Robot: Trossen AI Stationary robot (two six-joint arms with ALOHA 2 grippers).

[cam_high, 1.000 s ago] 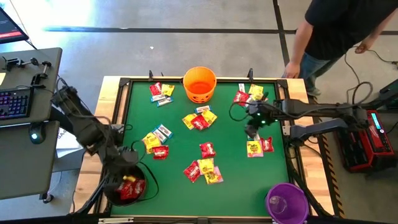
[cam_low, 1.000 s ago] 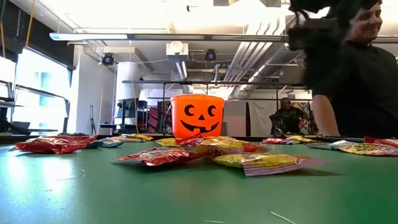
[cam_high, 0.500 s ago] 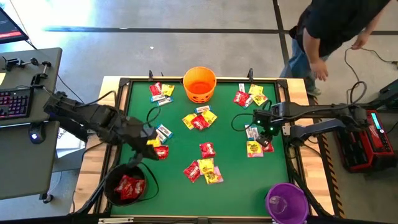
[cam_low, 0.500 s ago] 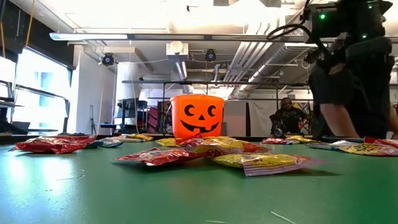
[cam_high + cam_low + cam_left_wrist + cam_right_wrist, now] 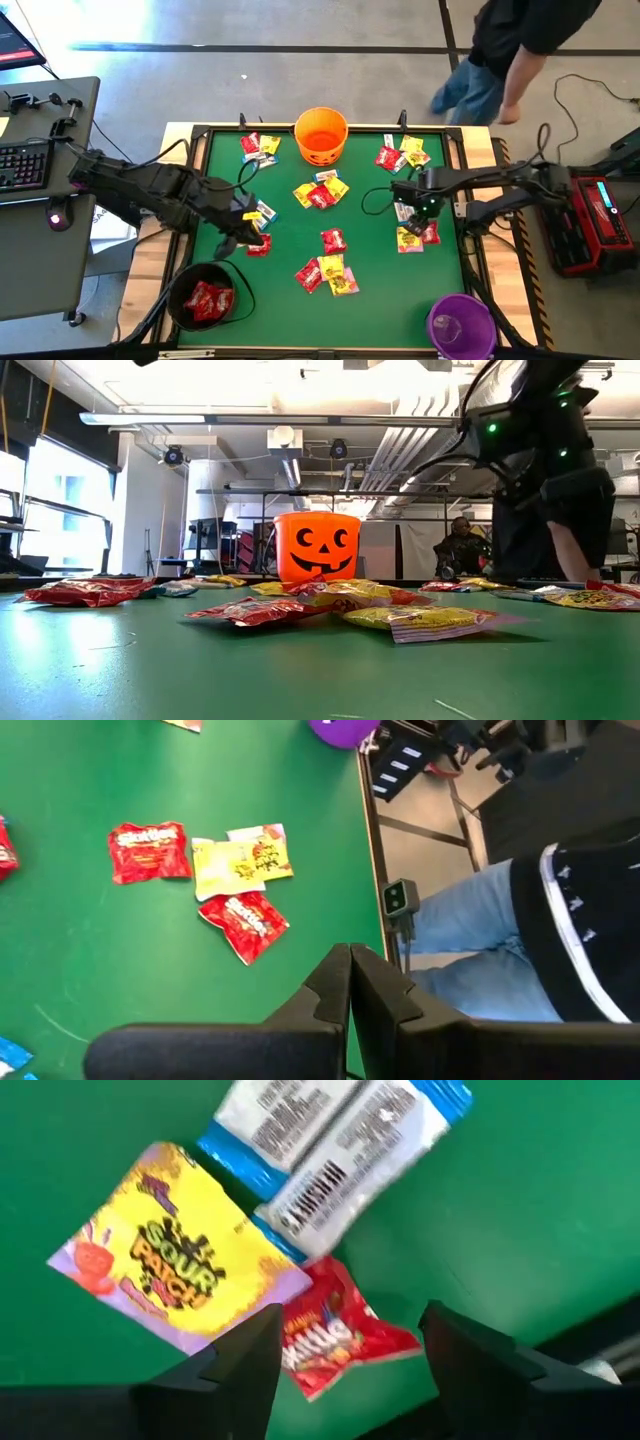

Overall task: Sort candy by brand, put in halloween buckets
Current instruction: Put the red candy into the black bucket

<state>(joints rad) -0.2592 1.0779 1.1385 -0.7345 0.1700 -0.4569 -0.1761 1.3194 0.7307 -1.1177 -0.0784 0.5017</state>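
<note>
Candy packets in red, yellow and white-with-blue lie in small heaps on the green table point(image 5: 290, 300). The orange bucket point(image 5: 320, 135) stands at the far edge, the purple bucket point(image 5: 462, 325) at the near right corner. The black bucket point(image 5: 205, 297), at the near left corner, holds red packets. My left gripper point(image 5: 243, 233) hovers shut and empty over the left-centre heap point(image 5: 250, 222). My right gripper point(image 5: 350, 1345) points down, open, with one finger on either side of a red packet point(image 5: 340, 1340). Beside that lie a yellow packet point(image 5: 175, 1270) and white-blue ones point(image 5: 330, 1150).
A centre heap point(image 5: 320, 192) and a near-centre heap point(image 5: 330, 270) lie between the arms, with more packets by the far corners point(image 5: 258, 147) point(image 5: 402, 153). A person point(image 5: 510, 50) walks behind the far right corner. Bare green cloth lies along the near edge.
My left gripper has swung from above the black bucket toward the table's far side and middle, over the left-centre heap. My right gripper has sunk toward the packets at the right and tipped to point down. The person has walked on behind the table.
</note>
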